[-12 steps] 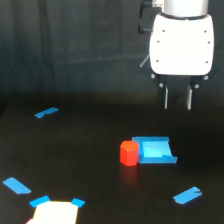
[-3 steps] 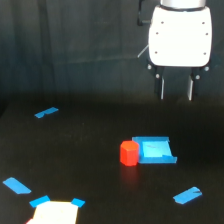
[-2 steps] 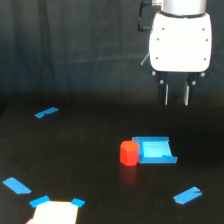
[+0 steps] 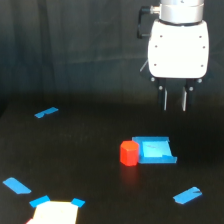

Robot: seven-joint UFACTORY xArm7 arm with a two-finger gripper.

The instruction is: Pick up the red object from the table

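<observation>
The red object is a small stubby red-orange block standing on the black table, its side touching the left edge of a blue square patch. My gripper hangs from the white arm head, well above the table and to the exterior view's right of the block. Its two thin dark fingers point straight down with a narrow gap between them and nothing in it. The gripper is clear of the block.
Blue tape pieces lie on the table at the left, lower left and lower right. A pale rectangle with blue corners sits at the bottom left edge.
The fingers have drawn closer together than one second ago, and the gripper has dropped slightly. The red block and tape have not moved.
</observation>
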